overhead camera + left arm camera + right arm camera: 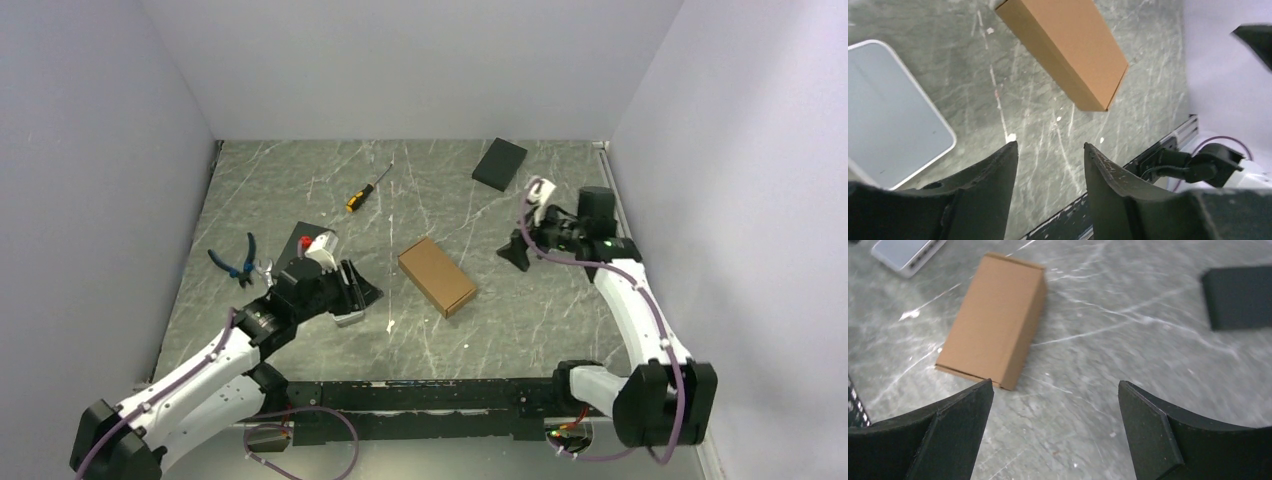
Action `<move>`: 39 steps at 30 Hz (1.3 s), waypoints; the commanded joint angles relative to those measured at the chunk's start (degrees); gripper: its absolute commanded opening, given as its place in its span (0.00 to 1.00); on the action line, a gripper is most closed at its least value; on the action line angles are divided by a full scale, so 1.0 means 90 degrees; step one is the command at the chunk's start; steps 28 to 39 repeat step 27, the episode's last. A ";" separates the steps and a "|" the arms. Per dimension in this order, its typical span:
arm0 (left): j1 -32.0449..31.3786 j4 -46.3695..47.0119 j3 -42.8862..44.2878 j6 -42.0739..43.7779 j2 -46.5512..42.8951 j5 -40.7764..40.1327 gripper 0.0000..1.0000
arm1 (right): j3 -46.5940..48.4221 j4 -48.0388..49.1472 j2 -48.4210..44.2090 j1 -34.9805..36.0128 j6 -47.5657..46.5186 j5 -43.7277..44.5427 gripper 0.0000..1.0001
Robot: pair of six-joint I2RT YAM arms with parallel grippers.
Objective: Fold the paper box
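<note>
The tan paper box point(437, 276) lies closed, flat and skewed, mid-table.

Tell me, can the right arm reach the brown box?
Probably yes. The right end effector is open and empty, the box lies a little ahead of it, and nothing stands between them.

I had bare table point(520, 320) on every side of the box point(437, 275). The grey tin point(888, 110) lay just beside my left gripper point(1050, 146). My right gripper point(1055, 383) had only open table between it and the box. The black slab point(499, 163), screwdriver point(366, 188) and pliers point(238, 260) sat well apart from the box.
</note>
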 commanded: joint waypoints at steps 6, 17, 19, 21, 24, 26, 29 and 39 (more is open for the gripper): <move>0.0018 -0.3080 0.2248 0.1363 -0.1195 -0.1602 0.91 | -0.0070 0.0383 -0.1476 -0.1381 0.2584 0.1811 1.00; 0.0022 -0.4583 0.3716 0.2565 -0.1495 -0.2521 1.00 | -0.0150 0.0744 -0.2180 -0.1605 0.4161 0.3206 1.00; 0.0017 -0.4581 0.3664 0.2563 -0.1580 -0.2398 1.00 | -0.0079 0.0733 -0.2218 -0.1610 0.4088 0.3091 1.00; 0.0020 -0.4614 0.3615 0.2522 -0.1633 -0.2326 0.99 | -0.0026 0.0705 -0.2225 -0.1627 0.4004 0.2995 1.00; 0.0017 -0.4605 0.3500 0.2527 -0.1766 -0.2267 0.99 | -0.0088 0.0731 -0.2343 -0.1677 0.3877 0.2731 1.00; 0.0017 -0.4578 0.3408 0.2585 -0.1879 -0.2301 0.99 | -0.0274 0.0965 -0.2478 -0.1751 0.3956 0.2623 1.00; 0.0017 -0.4593 0.3369 0.2571 -0.1927 -0.2346 1.00 | -0.0356 0.1068 -0.2534 -0.1785 0.4018 0.2566 1.00; 0.0017 -0.4593 0.3369 0.2571 -0.1927 -0.2346 1.00 | -0.0356 0.1068 -0.2534 -0.1785 0.4018 0.2566 1.00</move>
